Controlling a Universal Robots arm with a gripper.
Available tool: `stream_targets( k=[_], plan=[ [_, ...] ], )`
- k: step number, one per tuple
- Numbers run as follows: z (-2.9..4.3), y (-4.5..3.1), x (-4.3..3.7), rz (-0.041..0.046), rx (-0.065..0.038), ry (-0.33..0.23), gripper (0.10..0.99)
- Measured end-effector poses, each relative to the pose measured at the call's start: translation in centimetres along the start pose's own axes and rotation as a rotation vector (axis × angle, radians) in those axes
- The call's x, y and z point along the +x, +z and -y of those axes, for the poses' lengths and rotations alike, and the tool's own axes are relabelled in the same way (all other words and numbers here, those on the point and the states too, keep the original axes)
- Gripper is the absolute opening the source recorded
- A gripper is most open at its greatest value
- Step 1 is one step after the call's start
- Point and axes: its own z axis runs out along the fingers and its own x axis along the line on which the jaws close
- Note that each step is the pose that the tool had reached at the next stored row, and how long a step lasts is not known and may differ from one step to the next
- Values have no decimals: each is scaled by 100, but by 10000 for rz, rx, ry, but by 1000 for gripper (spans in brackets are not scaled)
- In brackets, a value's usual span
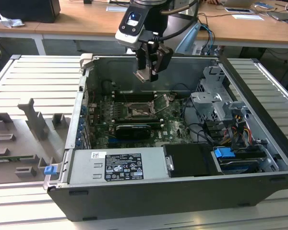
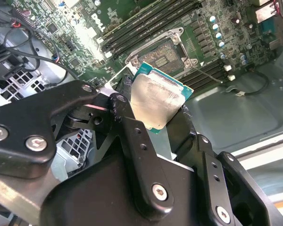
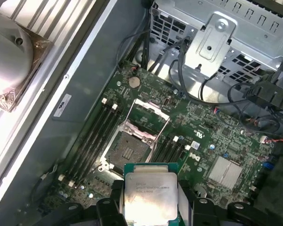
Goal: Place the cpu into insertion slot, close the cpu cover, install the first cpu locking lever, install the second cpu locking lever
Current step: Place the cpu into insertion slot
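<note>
My gripper [image 1: 147, 72] hangs over the open computer case [image 1: 259, 91], shut on the cpu [image 1: 144, 74]. In both wrist views the cpu [image 3: 150, 195] [image 2: 155, 100] shows its dull grey metal top and green rim, pinched at two opposite edges by the black fingers [image 3: 106, 207] [image 2: 128, 123]. Well below it on the green motherboard lies the insertion slot [image 3: 128, 151] [image 2: 166, 52] [image 1: 137, 111], bare, with its contact field exposed. The cpu cover [image 3: 153, 109] stands swung up from the slot's right edge in the exterior view. A thin wire locking lever [image 2: 206, 71] lies released beside the slot.
Black memory slots [image 3: 92, 136] flank the socket. A silver drive cage [image 1: 216, 100] and loose cables [image 1: 201, 134] fill the exterior view's right of the case. A labelled power supply [image 1: 120, 165] runs along the near wall. A grey moulded tray [image 1: 24, 139] lies outside at the exterior view's left.
</note>
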Motion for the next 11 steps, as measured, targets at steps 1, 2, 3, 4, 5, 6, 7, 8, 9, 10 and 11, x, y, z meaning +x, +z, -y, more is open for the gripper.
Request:
stream_targets(
  k=[1,2,3,4,5,6,7,8,9,10,11],
  plan=[
    [0,1,0,9,-3,112,541],
    [0,2,0,18,-5,219,541],
    [0,5,0,35,-9,428,541],
    [1,7,0,50,-12,604,541],
    [1,9,0,61,-14,736,541],
    [1,11,0,75,-16,906,541],
    [1,12,0,85,-18,1026,541],
    [1,14,0,97,-21,1181,541],
    [1,15,0,104,-23,1269,541],
    [1,16,0,110,-23,1342,541],
    [1,17,0,117,-23,1428,541]
  ],
)
